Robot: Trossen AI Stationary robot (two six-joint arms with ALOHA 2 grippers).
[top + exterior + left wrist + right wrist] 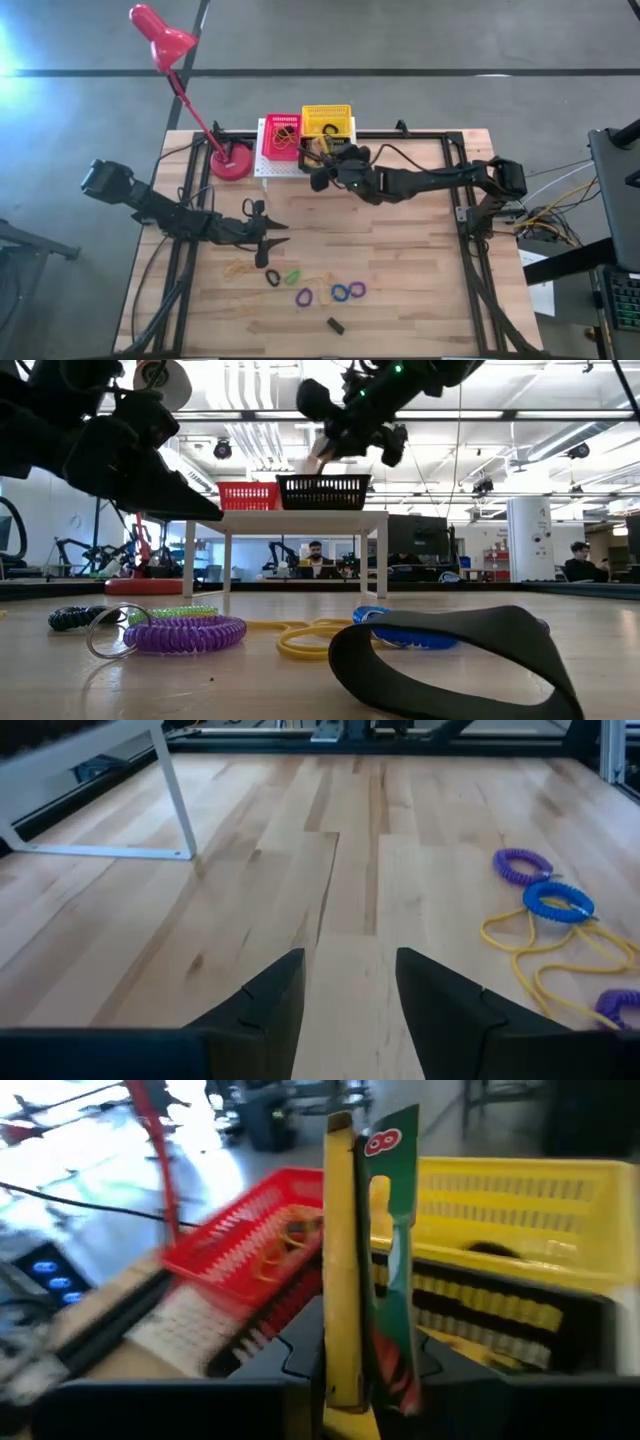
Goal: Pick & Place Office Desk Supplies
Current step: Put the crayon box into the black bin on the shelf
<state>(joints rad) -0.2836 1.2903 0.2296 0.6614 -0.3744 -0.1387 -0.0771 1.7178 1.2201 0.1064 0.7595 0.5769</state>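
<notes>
My right gripper (pixel 322 165) reaches from the table's right to the far edge. It is shut on a yellow-and-green crayon box (pixel 365 1250), in front of the red basket (pixel 281 137) and yellow basket (pixel 327 122) on the white rack (pixel 262 165). In the low view the right gripper (pixel 345 435) hangs above the baskets. My left gripper (pixel 275 236) is open and hovers over bare wood left of centre. Coiled loops lie near the near edge: black (pixel 272 278), green (pixel 292 276), purple (pixel 303 297) and blue (pixel 340 293). Tan rubber bands (pixel 240 268) and a flat black band loop lie there too. My right gripper pinches the crayon box between its two fingers at the box's near end (pixel 352 1370). The box points forward along the fingers, its broad green face (pixel 395 1230) showing a red "8". It is lifted clear of the table, over the black basket at the front.
A red desk lamp (pixel 160 40) stands with its base (pixel 232 162) left of the rack. The red basket holds rubber bands (pixel 285 1240). In the left wrist view a purple coil (pixel 522 866), blue coil (pixel 558 901) and yellow bands (pixel 540 955) lie ahead. The rack's leg (pixel 172 790) stands nearby.
</notes>
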